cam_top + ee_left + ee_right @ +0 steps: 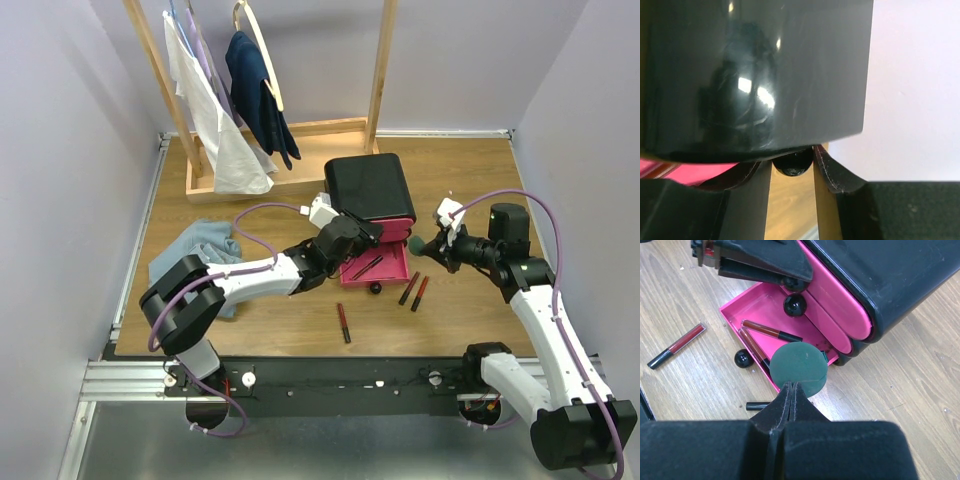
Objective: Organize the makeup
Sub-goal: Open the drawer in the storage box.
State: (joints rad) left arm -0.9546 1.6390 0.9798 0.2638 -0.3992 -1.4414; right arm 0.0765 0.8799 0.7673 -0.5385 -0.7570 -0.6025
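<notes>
Already two lip tubes (771, 331) lie in the drawer (760, 302) and three remain on the table (260, 330). My right fingers (782, 405) pinch the sponge (799, 367). My left fingers (832, 175) grip the knob (793, 166).

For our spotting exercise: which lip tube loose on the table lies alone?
The lip tube nearest the table's front edge, before the open pink drawer's left corner. The other two loose tubes lie side by side, right of the drawer.
</notes>
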